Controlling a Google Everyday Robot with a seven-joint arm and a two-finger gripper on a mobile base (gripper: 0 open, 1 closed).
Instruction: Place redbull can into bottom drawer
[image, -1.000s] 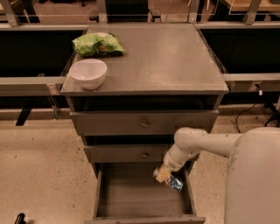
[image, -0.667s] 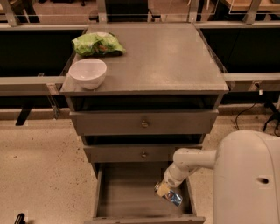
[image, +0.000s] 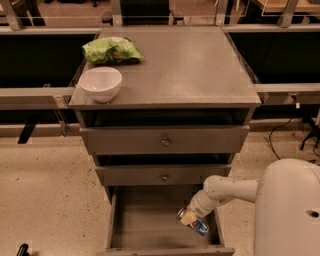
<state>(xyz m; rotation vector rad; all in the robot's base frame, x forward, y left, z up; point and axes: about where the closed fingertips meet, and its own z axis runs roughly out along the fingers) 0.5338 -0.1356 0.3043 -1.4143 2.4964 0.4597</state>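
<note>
Since a second ago the claw (image: 189, 218) has dropped lower and now sits inside the open bottom drawer (image: 145, 225), on its right side. The arm (image: 227, 189) reaches in from the right. The claw is clamped on the redbull can (image: 198, 228). The can is tilted, with its blue-and-silver end poking down and right past the claw tip, near the drawer's right wall. It looks just above the drawer floor; contact can't be confirmed. The can likely stays gripped so it can be lowered rather than dropped, since a slim round metal can would roll on the plain, smooth drawer floor.

The drawer is deep, boxy and pulled well out, so there is room for the claw. The two shallower drawers above have small round knobs and look nearly closed. On the flat grey desk (image: 190, 65) a glossy round white bowl (image: 101, 83) sits at the front left corner, with a crinkly green bag (image: 111, 50) just behind it. Both are well apart from the claw.
</note>
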